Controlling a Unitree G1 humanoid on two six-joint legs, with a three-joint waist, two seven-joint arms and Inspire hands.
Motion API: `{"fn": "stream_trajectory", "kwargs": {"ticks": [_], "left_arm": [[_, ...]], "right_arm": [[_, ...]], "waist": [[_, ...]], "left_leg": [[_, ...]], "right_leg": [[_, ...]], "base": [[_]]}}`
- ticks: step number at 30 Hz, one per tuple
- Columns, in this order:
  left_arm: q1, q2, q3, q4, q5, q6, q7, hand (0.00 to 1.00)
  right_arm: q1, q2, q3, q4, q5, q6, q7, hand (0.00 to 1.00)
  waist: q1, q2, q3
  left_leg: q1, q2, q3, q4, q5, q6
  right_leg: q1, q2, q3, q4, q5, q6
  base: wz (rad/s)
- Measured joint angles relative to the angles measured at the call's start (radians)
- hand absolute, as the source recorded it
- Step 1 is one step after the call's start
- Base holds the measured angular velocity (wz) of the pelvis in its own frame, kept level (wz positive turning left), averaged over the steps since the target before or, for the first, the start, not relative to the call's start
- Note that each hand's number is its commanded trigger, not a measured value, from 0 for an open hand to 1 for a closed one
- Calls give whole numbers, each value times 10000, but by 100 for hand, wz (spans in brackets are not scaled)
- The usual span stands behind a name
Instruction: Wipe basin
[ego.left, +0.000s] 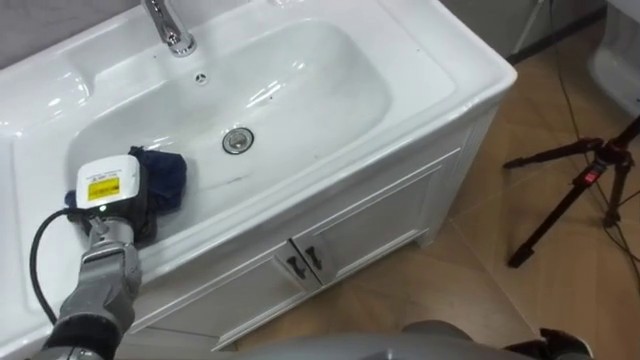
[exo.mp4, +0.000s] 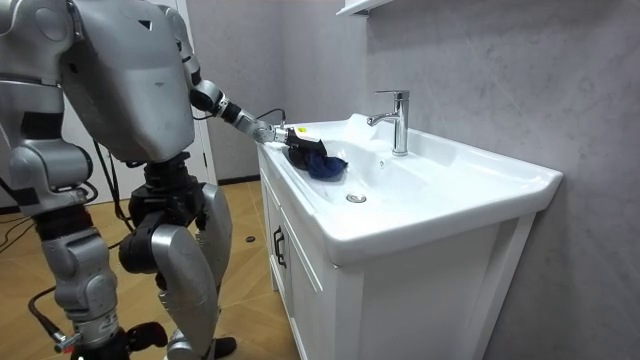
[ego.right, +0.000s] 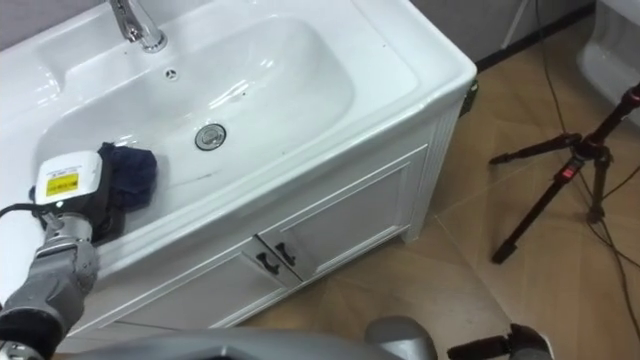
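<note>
At the left end of the basin (ego.left: 330, 60), close to its front rim, a dark blue cloth (ego.left: 165, 180) lies bunched on the sloping white wall of the bowl. The left hand (ego.left: 110, 190) rests on the cloth's left part, with its arm coming over the front-left corner of the counter. Its fingers are buried in and under the fabric, so I cannot tell whether they clasp it or merely press on it. The drain (ego.left: 237, 141) sits in the middle of the bowl, apart from the cloth and to the right of it. The faucet (ego.left: 165, 25) rises at the back rim, with a small overflow hole (ego.left: 200, 78) just below it.

From above, the eye views also show the cabinet doors (ego.left: 380, 220) under the front rim, and a black tripod (ego.left: 580, 185) on the wooden floor, well off to the right of the basin's right end.

From the side, the room view shows the robot standing upright at the front of the cabinet with its left arm slanting down over the rim. The cloth is a dark heap inside the bowl. The right hand (exo.mp4: 92, 338) hangs low at its side; its fingers cannot be made out.
</note>
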Motion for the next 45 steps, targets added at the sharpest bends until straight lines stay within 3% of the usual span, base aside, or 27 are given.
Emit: {"fn": "stream_trajectory", "kwargs": {"ticks": [7, 13, 16, 20, 22, 24, 29, 30, 37, 39, 45], "left_arm": [[183, -18, -4, -454, -137, 178, -256, 100], [-132, -189, -29, -385, -1875, 266, -397, 100], [-901, -414, -22, 308, -2987, 262, -436, 100], [-2042, -439, 2, 1314, -4039, 268, -563, 100], [-2747, -446, 3, 1936, -4260, 239, -606, 100], [-3829, -444, 14, 2883, -5071, 237, -609, 100], [-5787, -441, -45, 4604, -6492, 243, -678, 100], [-6096, -436, -64, 4873, -6813, 251, -688, 100], [-7189, -336, -237, 5546, -7982, 264, -641, 100], [-7475, -365, -245, 5726, -8230, 257, -627, 100], [-7761, -413, -214, 5730, -8356, 267, -327, 100]], "right_arm": [[-40, 126, 37, -234, 256, -14, -2, 0], [-93, 186, 439, -352, 897, -69, -23, 0], [-247, 240, 563, -194, 1208, -80, -9, 0], [-619, 370, 829, -15, 1295, -78, 129, 0], [-834, 403, 952, 214, 1281, -75, 130, 0], [-1179, 425, 1282, 433, 1349, -77, 117, 0], [-2122, 509, 1824, 1080, 1585, -70, 48, 0], [-2278, 568, 1991, 1191, 1679, -69, -12, 0], [-2944, 803, 2793, 1458, 2154, -51, -124, 0], [-3137, 808, 2941, 1531, 2164, -53, -159, 0], [-3256, 817, 3077, 1513, 2512, -32, -245, 0]], "waist": [[6, -198, 8], [10, -292, 43], [1, -351, 57], [-9, -518, 65], [31, -643, 111], [28, -743, 151], [-89, -869, 246], [-142, -918, 302], [-300, -875, 514], [-335, -849, 619], [-512, -857, 698]], "left_leg": [[72, 49, 4, 36, 23, -41], [3, 44, -24, 37, 27, -51], [-105, 27, -7, 76, 28, -53], [-503, 45, 17, 309, 32, -67], [-767, 56, 8, 485, 21, -82], [-1182, 80, -16, 772, 15, -86], [-2311, 206, 14, 1597, -83, -98], [-2519, 224, 12, 1797, -95, -96], [-3529, 460, 35, 2431, -130, -121], [-3713, 492, 35, 2515, -130, -120], [-4180, 562, 174, 2692, -148, -112]], "right_leg": [[81, 15, -62, 32, -37, -59], [23, -3, -84, 51, -33, -59], [-110, -21, -86, 167, -35, -43], [-499, -1, 9, 303, 13, -62], [-754, -5, 27, 420, 53, -80], [-1110, -25, 12, 579, 92, -108], [-1972, -86, -49, 973, 223, -170], [-2141, -94, -65, 1106, 215, -187], [-2927, 61, -54, 1272, 428, -267], [-3088, 95, -22, 1268, 493, -208], [-3573, 135, 1, 1449, 656, -239]], "base": [[2], [1], [3], [-7], [-4], [0], [1], [7], [6], [-5], [-7]]}}
